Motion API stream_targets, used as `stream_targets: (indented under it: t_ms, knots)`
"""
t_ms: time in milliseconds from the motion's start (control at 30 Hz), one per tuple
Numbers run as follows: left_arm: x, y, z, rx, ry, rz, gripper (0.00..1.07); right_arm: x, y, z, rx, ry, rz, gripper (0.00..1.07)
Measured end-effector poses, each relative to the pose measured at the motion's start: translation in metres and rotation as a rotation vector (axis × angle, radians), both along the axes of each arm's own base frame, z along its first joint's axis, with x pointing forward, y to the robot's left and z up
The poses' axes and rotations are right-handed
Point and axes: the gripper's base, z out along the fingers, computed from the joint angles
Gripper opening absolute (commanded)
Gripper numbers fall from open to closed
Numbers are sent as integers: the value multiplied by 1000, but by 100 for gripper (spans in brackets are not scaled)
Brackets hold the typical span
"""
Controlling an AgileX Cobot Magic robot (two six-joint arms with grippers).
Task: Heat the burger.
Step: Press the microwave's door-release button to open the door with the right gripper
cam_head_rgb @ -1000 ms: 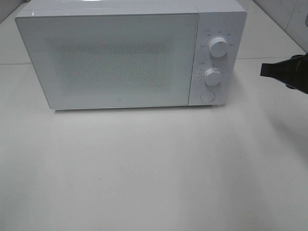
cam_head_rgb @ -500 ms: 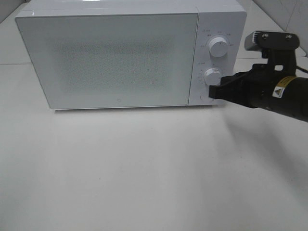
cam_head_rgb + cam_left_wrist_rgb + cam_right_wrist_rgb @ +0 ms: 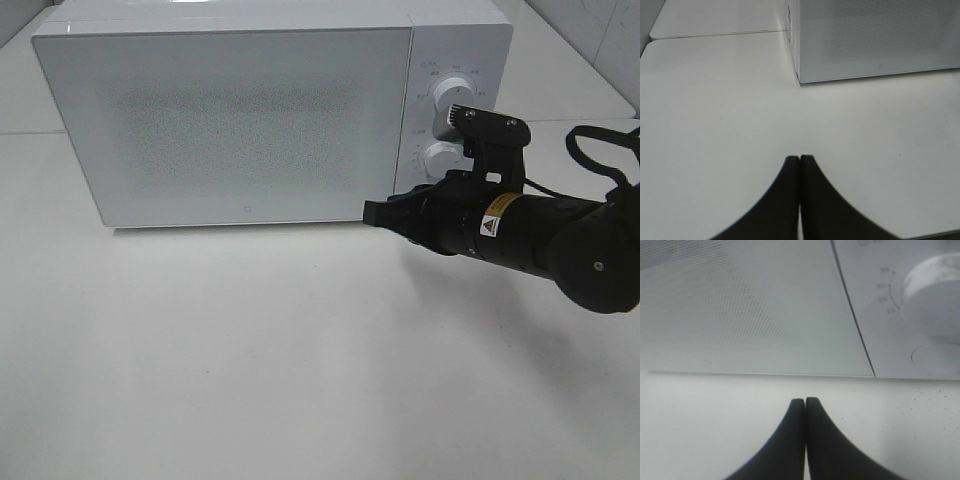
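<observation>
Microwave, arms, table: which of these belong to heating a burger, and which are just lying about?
In the job: white box-shaped microwave oven, door shut; black right arm, jaws shut, by the door's lower corner.
Just there: white tabletop; left arm, jaws shut, over the table.
No burger shows.

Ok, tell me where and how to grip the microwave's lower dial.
Pinch the lower dial across its round rim, coming straight on from the front: it is a short cylinder standing out of the front panel. The right gripper, shut now, must open first.
</observation>
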Motion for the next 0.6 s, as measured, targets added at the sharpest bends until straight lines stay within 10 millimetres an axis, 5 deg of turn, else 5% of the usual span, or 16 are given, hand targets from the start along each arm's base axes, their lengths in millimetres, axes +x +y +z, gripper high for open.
stream_targets:
  t_ms: [167,600]
  knots:
    - [0,0,0,0,0,0,0,9,0,-16,177,123,-150,0]
    - [0,0,0,0,0,0,0,20,-15,-21,383,143,-442,0]
